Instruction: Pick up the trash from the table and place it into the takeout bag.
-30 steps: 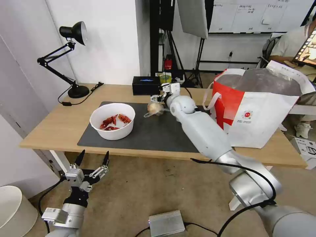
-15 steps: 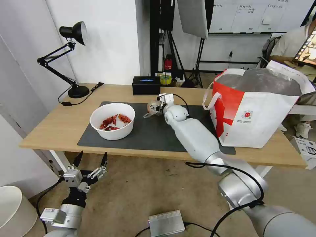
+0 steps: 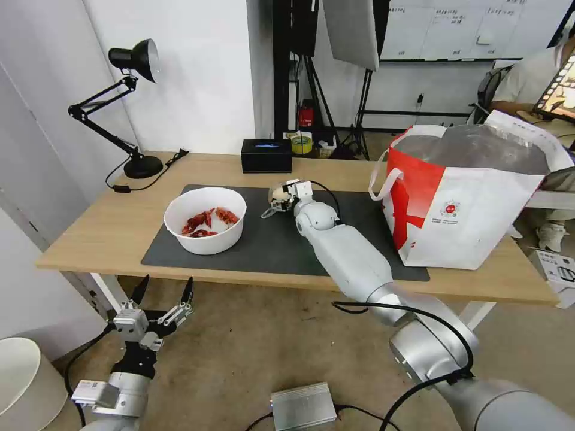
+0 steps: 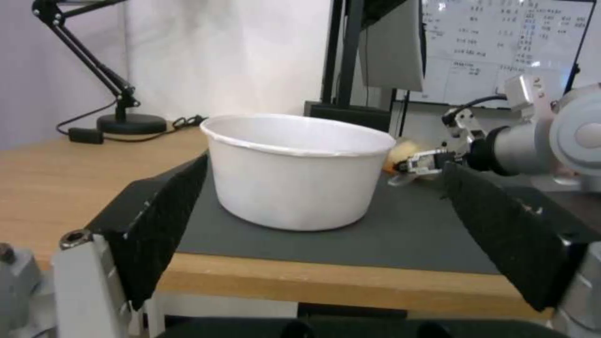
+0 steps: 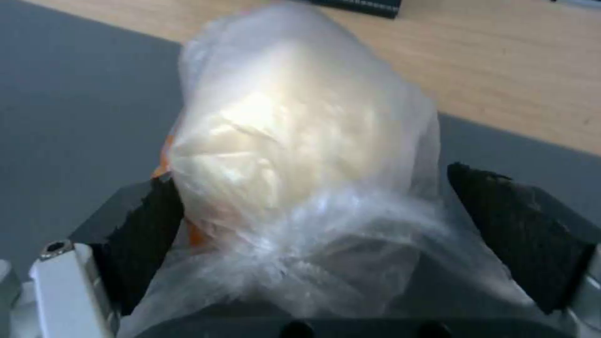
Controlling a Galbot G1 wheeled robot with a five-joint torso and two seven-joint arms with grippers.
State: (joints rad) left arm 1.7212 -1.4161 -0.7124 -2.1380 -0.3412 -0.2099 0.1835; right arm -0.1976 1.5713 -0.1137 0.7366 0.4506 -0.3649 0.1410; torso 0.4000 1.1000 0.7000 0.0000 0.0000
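A clear wrap around a beige lump (image 3: pixel 277 193) lies on the dark grey mat (image 3: pixel 281 245) of the table (image 3: pixel 102 233). My right gripper (image 3: pixel 274 202) is open and straddles it. In the right wrist view the lump (image 5: pixel 294 131) sits between the two black fingers (image 5: pixel 141 220), touching one and a little apart from the other. A white bowl (image 3: pixel 206 242) with red crayfish shells (image 3: pixel 206 220) stands on the mat's left part. The takeout bag (image 3: pixel 473 203) stands open at the table's right end. My left gripper (image 3: pixel 167 280) is open in front of the table's front edge, facing the bowl (image 4: pixel 294 188).
A black rectangular box (image 3: pixel 266 154) sits at the table's back edge, behind the lump. A black desk lamp (image 3: pixel 135 120) stands at the back left with its cable on the wood. A silver box (image 3: pixel 302 406) and a white bin (image 3: pixel 24 383) are on the floor.
My right gripper has come straight down, and now has the lump between its fingers. The left arm has sunk slightly.
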